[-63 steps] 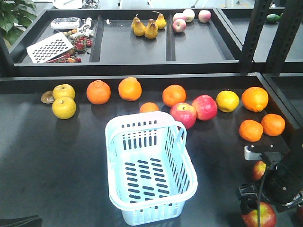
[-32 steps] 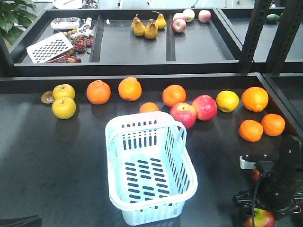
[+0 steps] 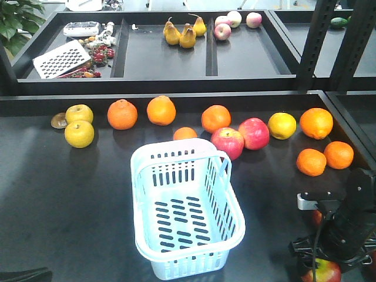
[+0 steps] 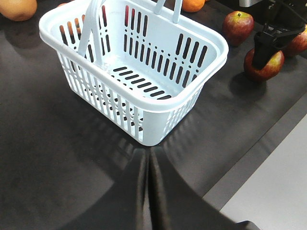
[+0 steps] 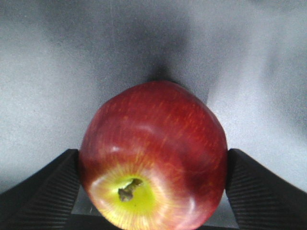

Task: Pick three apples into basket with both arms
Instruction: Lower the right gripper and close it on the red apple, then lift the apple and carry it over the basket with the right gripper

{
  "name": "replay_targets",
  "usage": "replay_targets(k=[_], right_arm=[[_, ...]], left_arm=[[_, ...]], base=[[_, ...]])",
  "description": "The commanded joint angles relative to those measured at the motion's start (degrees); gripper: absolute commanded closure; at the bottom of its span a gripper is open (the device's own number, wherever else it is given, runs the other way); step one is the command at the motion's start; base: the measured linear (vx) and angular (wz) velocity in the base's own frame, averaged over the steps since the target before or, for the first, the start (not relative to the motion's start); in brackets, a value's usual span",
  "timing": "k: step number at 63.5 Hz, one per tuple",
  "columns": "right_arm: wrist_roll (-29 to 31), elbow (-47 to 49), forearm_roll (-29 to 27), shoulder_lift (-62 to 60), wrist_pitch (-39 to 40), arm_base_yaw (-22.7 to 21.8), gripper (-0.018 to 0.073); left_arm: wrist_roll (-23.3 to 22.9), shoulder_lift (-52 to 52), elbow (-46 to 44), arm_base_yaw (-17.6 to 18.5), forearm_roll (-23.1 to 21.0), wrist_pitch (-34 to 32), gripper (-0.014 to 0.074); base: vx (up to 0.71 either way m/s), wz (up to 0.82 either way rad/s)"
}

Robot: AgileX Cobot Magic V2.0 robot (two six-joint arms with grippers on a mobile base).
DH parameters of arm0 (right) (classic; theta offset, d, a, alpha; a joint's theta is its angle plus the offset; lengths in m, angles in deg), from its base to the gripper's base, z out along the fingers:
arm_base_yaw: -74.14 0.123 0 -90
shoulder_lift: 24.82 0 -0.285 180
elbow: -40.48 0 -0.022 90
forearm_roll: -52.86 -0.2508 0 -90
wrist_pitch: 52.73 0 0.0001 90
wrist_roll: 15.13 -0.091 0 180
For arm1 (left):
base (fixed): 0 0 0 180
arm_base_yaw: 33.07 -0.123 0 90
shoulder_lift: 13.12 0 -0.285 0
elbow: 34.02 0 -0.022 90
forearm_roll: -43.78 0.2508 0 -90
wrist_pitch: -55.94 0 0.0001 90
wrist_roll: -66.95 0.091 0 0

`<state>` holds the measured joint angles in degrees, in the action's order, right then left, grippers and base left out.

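Apple held by right end effector | left end effector narrow, empty | risk: glossy apple slipped, dropped before basket

Grocery-style display: fruit on black trays (2 tiers).

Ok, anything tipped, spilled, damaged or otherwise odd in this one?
Nothing stands out. The basket stands upright and empty, only turned slightly askew on the table. The oranges behind it sit whole, nothing spilled. The right gripper clamps an undamaged apple resting on the table.
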<state>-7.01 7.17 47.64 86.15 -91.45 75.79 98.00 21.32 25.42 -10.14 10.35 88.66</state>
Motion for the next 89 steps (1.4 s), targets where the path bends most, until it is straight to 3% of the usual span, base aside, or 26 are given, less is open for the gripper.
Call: replay_targets(k=[1,15,24,32,40,46,49,66,77,89], right_arm=[[1.1,1.1,-0.1,-4.9,-0.6,-0.3,0.0348],[1.8,1.1,-0.3,-17.3,-2.3,-0.3,0.0573],[4.5,1.1,-2.9,-26.0,-5.6,-0.3,0.0568],[10.0,1.1,-11.3,-33.6,-6.9,-0.3,0.0566],[19.3,1.1,-25.9,-38.3,-8.9,0.1,0.0564],[25.4,1.1,-36.6,-39.1,-9.6,3.7,0.0564],[26.7,1.1,-39.0,-38.6,-8.7,6.8,0.0564],[26.5,1.1,-42.5,-30.6,11.7,24.8,0.0559],[26.8,1.5,-42.5,-23.0,20.3,27.7,0.0480],[27.3,5.6,-42.4,-18.3,19.4,27.7,0.0222]], left_arm=[[-0.4,0.3,-1.5,0.2,-1.8,-3.5,0.0604],[-0.4,0.3,-1.5,0.2,-1.8,-3.5,0.0604],[-0.4,0.3,-1.5,0.2,-1.8,-3.5,0.0604],[-0.4,0.3,-1.5,0.2,-1.8,-3.5,0.0604],[-0.4,0.3,-1.5,0.2,-1.8,-3.5,0.0604],[-0.4,0.3,-1.5,0.2,-1.8,-3.5,0.0604],[-0.4,0.3,-1.5,0.2,-1.8,-3.5,0.0604],[-0.4,0.3,-1.5,0.2,-1.8,-3.5,0.0604],[-0.4,0.3,-1.5,0.2,-1.8,-3.5,0.0604],[-0.4,0.3,-1.5,0.2,-1.8,-3.5,0.0604]], base=[[0.00,0.00],[0.00,0.00],[0.00,0.00],[0.00,0.00],[0.00,0.00],[0.00,0.00],[0.00,0.00],[0.00,0.00],[0.00,0.00],[0.00,0.00]])
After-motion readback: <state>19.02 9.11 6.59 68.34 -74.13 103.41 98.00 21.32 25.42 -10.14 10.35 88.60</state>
